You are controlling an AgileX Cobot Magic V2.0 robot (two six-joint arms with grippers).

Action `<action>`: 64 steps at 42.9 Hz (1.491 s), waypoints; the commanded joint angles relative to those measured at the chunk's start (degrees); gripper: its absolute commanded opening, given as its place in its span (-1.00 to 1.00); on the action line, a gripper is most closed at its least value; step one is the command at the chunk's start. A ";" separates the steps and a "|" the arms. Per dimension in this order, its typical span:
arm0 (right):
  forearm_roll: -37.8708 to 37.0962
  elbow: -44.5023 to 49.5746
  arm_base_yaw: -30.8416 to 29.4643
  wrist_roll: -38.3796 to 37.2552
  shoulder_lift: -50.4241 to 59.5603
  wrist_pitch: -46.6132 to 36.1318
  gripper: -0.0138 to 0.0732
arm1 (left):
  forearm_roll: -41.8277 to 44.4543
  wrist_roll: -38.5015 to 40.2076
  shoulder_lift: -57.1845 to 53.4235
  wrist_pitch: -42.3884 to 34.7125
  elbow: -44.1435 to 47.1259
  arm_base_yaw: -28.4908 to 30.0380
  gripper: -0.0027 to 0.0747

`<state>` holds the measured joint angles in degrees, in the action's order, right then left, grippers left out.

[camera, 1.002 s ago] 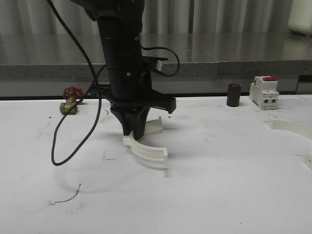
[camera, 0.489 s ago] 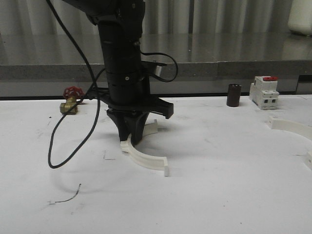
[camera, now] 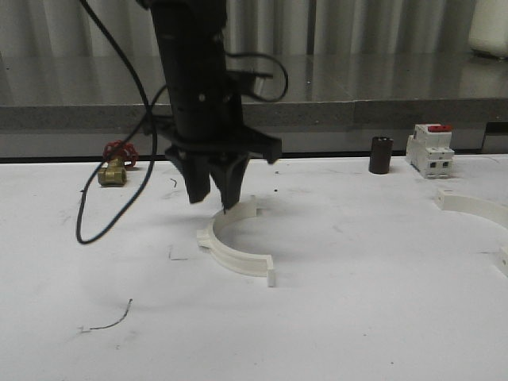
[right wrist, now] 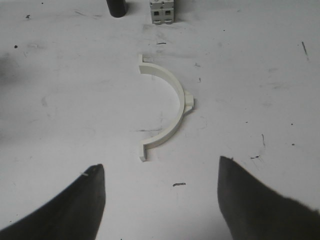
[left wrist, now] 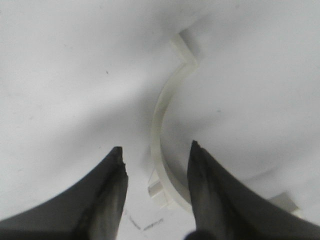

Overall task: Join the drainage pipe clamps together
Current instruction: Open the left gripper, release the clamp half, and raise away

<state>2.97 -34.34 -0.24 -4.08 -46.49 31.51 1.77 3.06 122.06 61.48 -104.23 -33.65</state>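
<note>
One white half-ring drainage pipe clamp [camera: 235, 260] lies flat on the white table, left of centre. My left gripper [camera: 214, 198] hangs just above its far-left part, open and holding nothing. In the left wrist view the clamp band [left wrist: 158, 120] runs between the spread dark fingers [left wrist: 111, 192] of that gripper [left wrist: 156, 146]. The second clamp [camera: 472, 206] lies at the table's right edge. In the right wrist view this clamp [right wrist: 172, 95] lies ahead of my right gripper [right wrist: 160, 164], which is wide open above bare table.
A brass valve with a red handle [camera: 113, 168] sits at the back left. A dark cylinder [camera: 381, 155] and a white breaker with a red top [camera: 429, 149] stand at the back right. A black cable [camera: 94, 214] hangs in a loop from my left arm, above the table. A grey ledge runs behind.
My left gripper has opened, let go of the clamp and risen. The clamp now lies flat on the table, shifted slightly.
</note>
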 commanded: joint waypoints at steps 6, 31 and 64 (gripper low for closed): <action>-0.48 -1.80 -0.10 0.47 0.08 -3.56 0.49 | 4.19 -1.21 -18.18 -1.11 2.14 -0.43 -0.18; -0.48 -1.80 -0.10 0.47 0.08 -3.56 0.49 | 4.82 -1.21 -53.59 -7.85 33.21 2.96 -0.18; -0.18 -1.80 -0.10 0.47 -0.02 -4.56 0.49 | 2.74 -1.21 -74.89 -13.41 55.65 2.96 -0.18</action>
<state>2.97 -34.34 -0.24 -4.08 -46.49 31.31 4.63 1.80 47.55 51.62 -47.15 -30.72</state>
